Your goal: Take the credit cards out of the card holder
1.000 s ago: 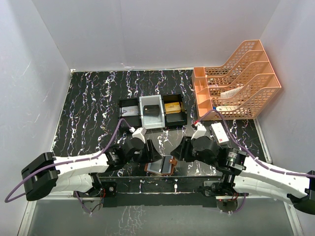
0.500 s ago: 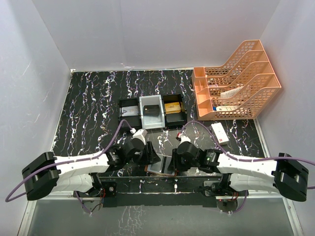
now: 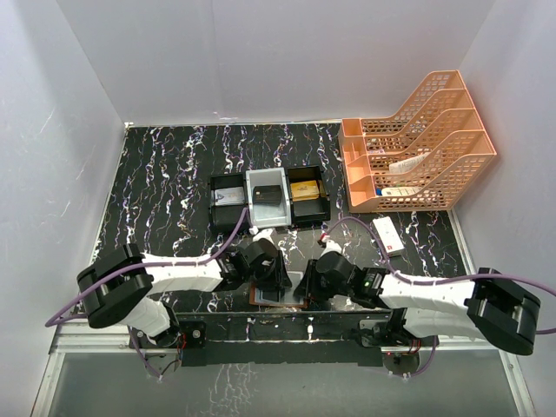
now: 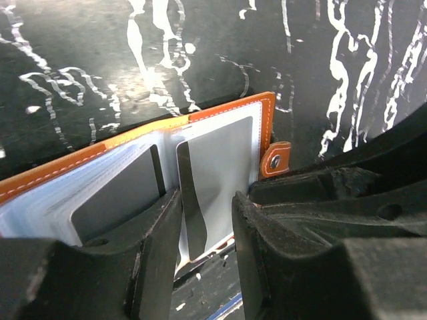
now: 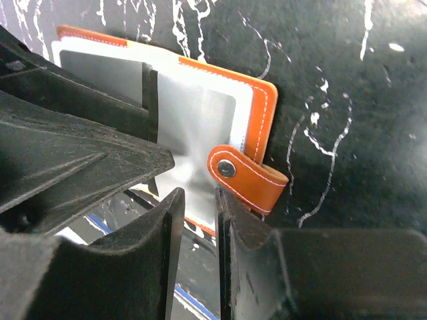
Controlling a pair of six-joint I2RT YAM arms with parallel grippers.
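Observation:
The brown card holder (image 3: 295,285) lies spread open on the black marbled table near its front edge, between my two grippers. In the left wrist view the card holder (image 4: 227,110) shows a pale grey credit card (image 4: 223,160) in its right pocket and another (image 4: 117,197) in the left pocket. My left gripper (image 3: 280,291) (image 4: 207,207) stands over the holder's near edge, its jaws a little apart, astride the right page. My right gripper (image 3: 306,291) (image 5: 199,200) has a narrow gap over the same page (image 5: 200,123), just left of the clasp tab (image 5: 247,177).
A black-and-white compartment tray (image 3: 228,208) with a gold block (image 3: 304,189) sits behind the holder. Orange file racks (image 3: 417,148) fill the back right. A white box with a red mark (image 3: 388,234) lies behind the right arm. The table's front edge is close in front of both grippers.
Both grippers have closed in over the holder from either side. The left arm swung right onto it, the right arm moved left. Both sets of jaws have narrowed.

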